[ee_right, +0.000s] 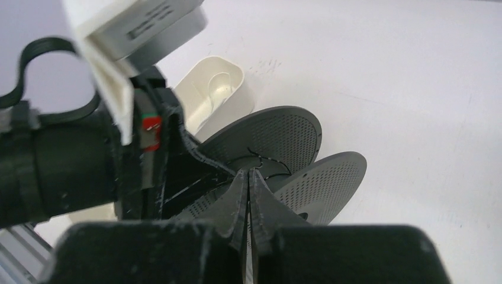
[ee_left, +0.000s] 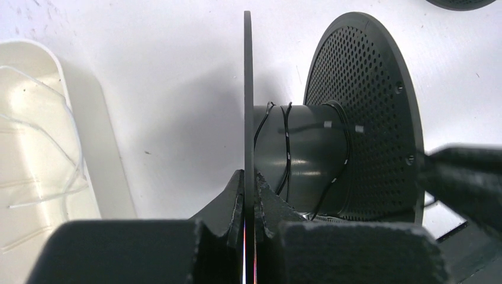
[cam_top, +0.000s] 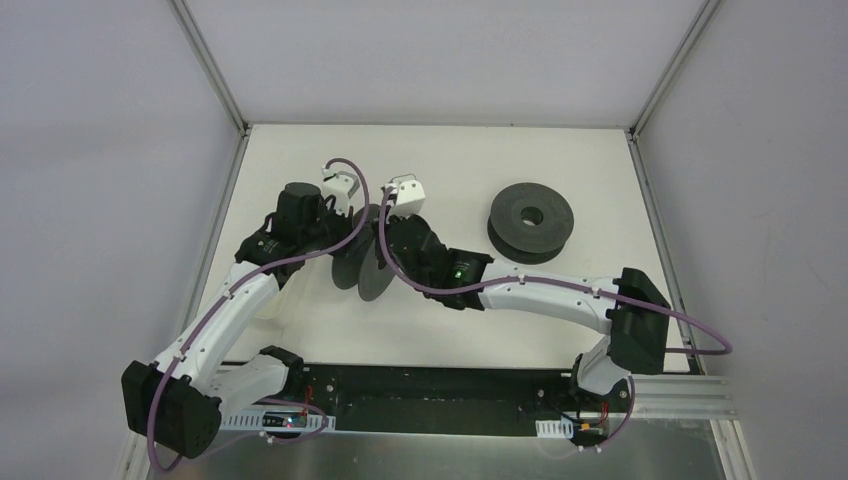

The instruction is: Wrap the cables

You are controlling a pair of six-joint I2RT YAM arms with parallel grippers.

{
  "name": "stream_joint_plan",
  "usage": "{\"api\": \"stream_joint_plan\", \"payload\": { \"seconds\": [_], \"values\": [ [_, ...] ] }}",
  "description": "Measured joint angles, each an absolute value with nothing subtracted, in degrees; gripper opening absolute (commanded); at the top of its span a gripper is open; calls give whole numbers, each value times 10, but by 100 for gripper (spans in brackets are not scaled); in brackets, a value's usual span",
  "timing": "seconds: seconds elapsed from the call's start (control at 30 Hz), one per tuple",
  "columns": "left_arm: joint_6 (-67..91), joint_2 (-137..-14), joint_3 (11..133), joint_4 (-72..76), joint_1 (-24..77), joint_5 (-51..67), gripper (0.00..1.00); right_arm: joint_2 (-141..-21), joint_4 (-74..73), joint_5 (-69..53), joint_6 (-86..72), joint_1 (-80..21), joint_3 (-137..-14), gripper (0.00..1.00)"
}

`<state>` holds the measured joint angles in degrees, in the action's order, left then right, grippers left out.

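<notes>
A dark spool [cam_top: 362, 268] with two perforated flanges stands on edge at mid-table between both arms. A thin dark cable [ee_left: 288, 148] runs in a few loose turns round its hub [ee_left: 308, 171]. My left gripper [ee_left: 248, 177] is shut on the edge of the near flange [ee_left: 248, 89]; in the top view it [cam_top: 345, 240] reaches the spool from the left. My right gripper [ee_right: 250, 174] is shut above the hub. It [cam_top: 382, 250] meets the spool from the right. Any loose rest of the cable is hidden.
A second dark spool [cam_top: 530, 220] lies flat at the right back of the table. A white tray [ee_left: 35, 148] with thin clear strands sits left of the held spool, partly under the left arm [cam_top: 240, 300]. Grey walls close the table's left, right and back edges.
</notes>
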<state>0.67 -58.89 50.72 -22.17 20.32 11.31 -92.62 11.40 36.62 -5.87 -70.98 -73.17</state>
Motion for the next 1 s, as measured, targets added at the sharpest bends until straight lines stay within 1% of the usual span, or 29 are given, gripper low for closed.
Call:
{"api": "stream_joint_plan", "payload": {
  "seconds": [0.23, 0.43, 0.7, 0.93, 1.0],
  "values": [
    [-24, -579, 485, -200, 211, 139, 0, -925, 4, 376, -170, -669, -763, 0],
    [-101, -550, 458, -147, 234, 160, 0, -925, -75, 365, -249, -635, -779, 0],
    [-165, -542, 435, -73, 275, 145, 0, -924, -83, 361, -338, -613, -774, 0],
    [-197, -542, 431, -53, 278, 142, 0, -897, -80, 334, -418, -586, -715, 0],
    [-201, -544, 431, -50, 278, 139, 0, -884, -79, 324, -437, -581, -698, 2]
  ]
}}
